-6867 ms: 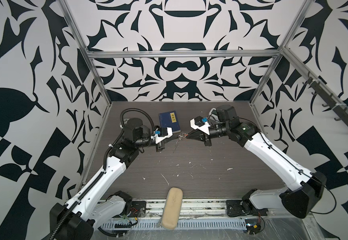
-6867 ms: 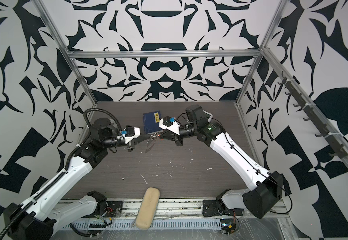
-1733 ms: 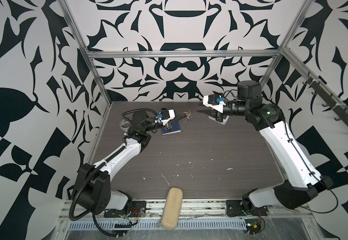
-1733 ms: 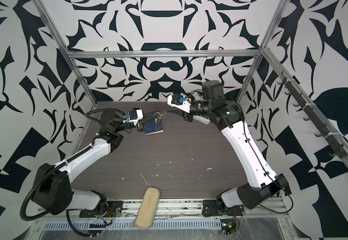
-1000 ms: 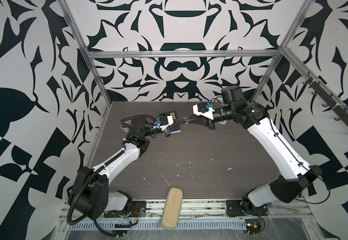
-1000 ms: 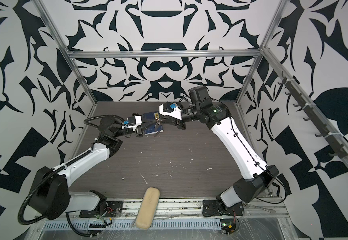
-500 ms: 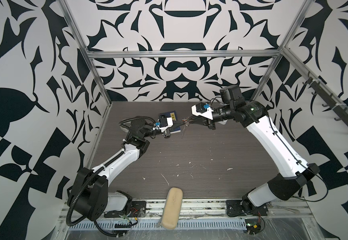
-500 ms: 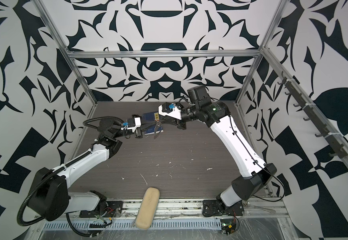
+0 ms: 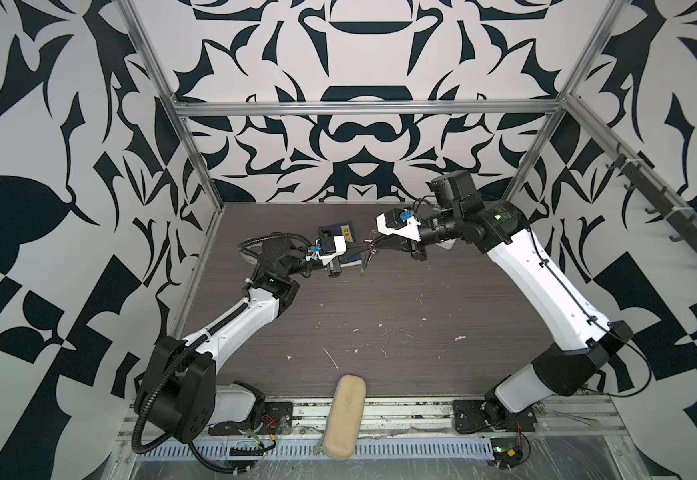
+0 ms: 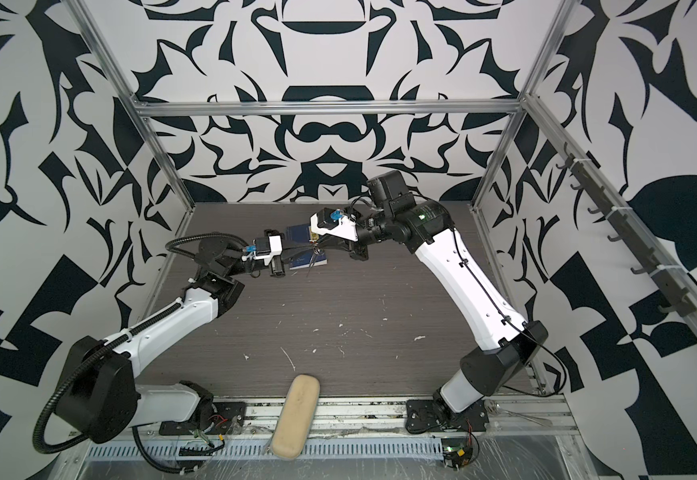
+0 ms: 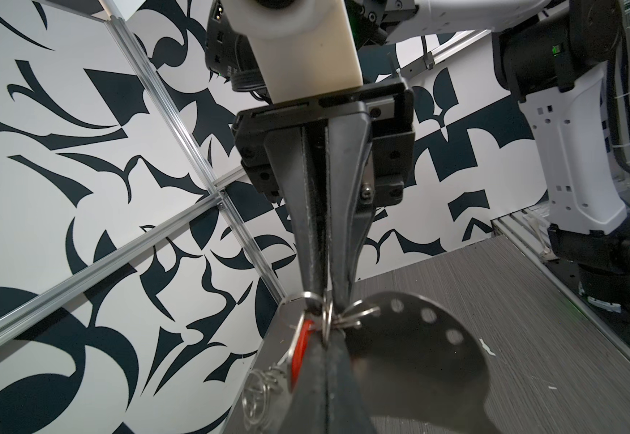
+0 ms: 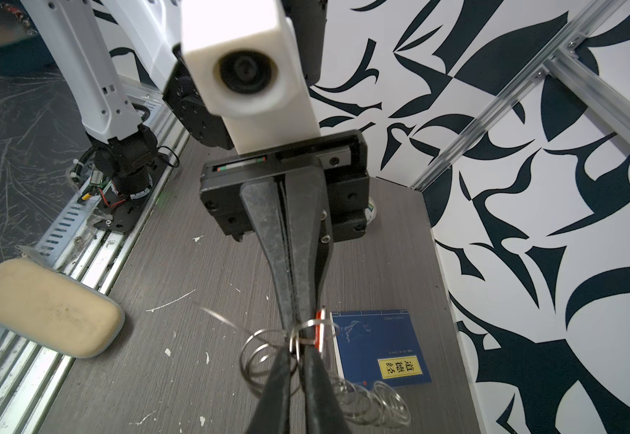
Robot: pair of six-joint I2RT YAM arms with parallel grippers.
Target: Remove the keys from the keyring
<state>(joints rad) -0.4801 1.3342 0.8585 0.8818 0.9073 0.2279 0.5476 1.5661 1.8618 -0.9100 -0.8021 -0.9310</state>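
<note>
Both grippers meet tip to tip in mid-air over the back of the table. The keys (image 9: 370,246) (image 10: 316,248) are a small bunch of silvery rings (image 12: 264,353) with a red tag (image 11: 300,353) (image 12: 319,332). My left gripper (image 11: 324,338) (image 9: 364,248) is shut on the bunch beside the tag. My right gripper (image 12: 297,347) (image 9: 375,244) is shut on one ring of it. The keyring's flat grey strap (image 11: 418,338), with round holes, hangs from the bunch. A chain of rings (image 12: 373,398) dangles below.
A blue book (image 9: 340,232) (image 12: 377,345) with a yellow label lies flat on the table under the grippers, near the back wall. A beige oblong case (image 9: 344,415) (image 12: 43,306) rests on the front rail. White flecks dot the dark wooden tabletop (image 9: 380,299).
The right arm swung in from the back right and met the left gripper at the bunch. Its jaws then narrowed onto a ring. The left gripper stayed shut.
</note>
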